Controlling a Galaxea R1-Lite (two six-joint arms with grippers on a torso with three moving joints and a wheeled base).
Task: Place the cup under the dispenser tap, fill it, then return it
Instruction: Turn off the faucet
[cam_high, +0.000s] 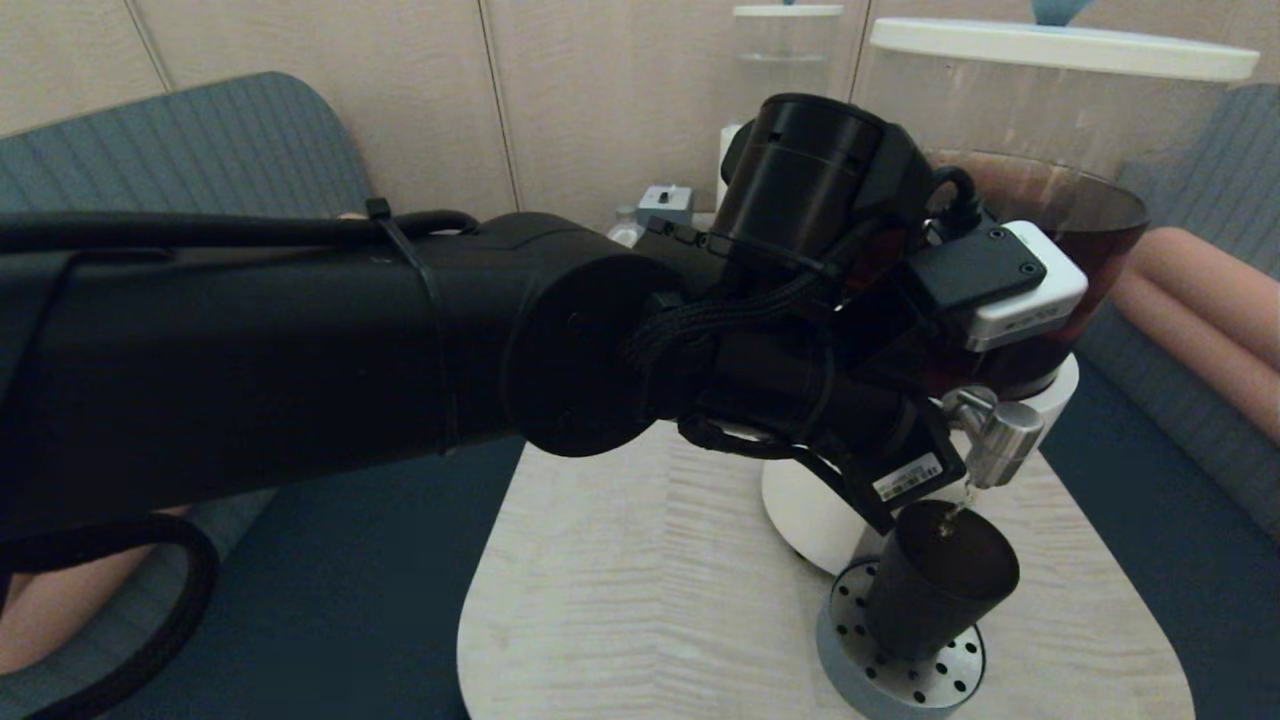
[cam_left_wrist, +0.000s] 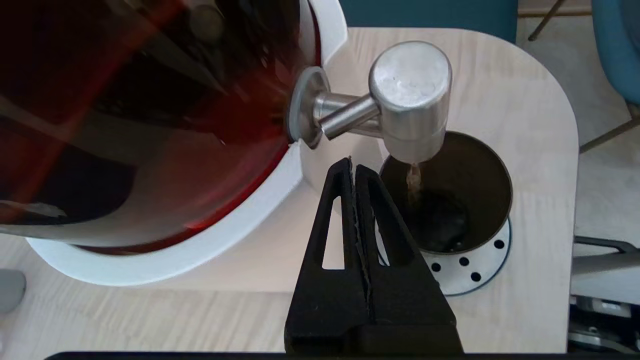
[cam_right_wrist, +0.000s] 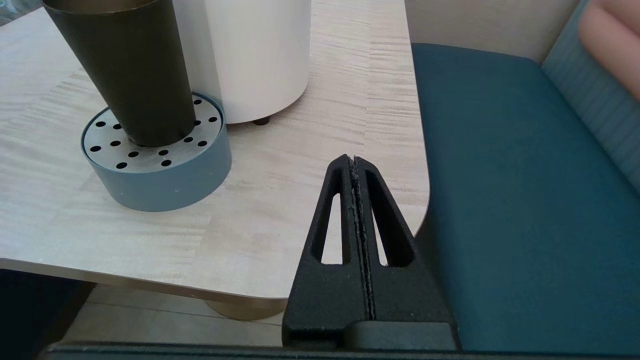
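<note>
The cup (cam_high: 938, 580) stood upright on a round perforated drip tray (cam_high: 895, 675) on the pale wooden counter (cam_high: 640, 600), directly under the dispenser tap (cam_high: 1000, 440). In the left wrist view a thin brown stream ran from the dispenser tap (cam_left_wrist: 410, 100) into the cup (cam_left_wrist: 450, 200), where dark liquid had pooled at the bottom. The tray sat just beside the dispenser's white base (cam_right_wrist: 255, 55), below the tank of dark brown liquid (cam_left_wrist: 125, 100). The left end effector (cam_left_wrist: 354, 165) hovered above the counter just beside the cup's rim, its fingers pressed together and holding nothing. The right end effector (cam_right_wrist: 354, 162) hung near the counter's edge beside a teal seat (cam_right_wrist: 525, 200), well apart from the cup (cam_right_wrist: 130, 70), fingers likewise together and empty.
</note>
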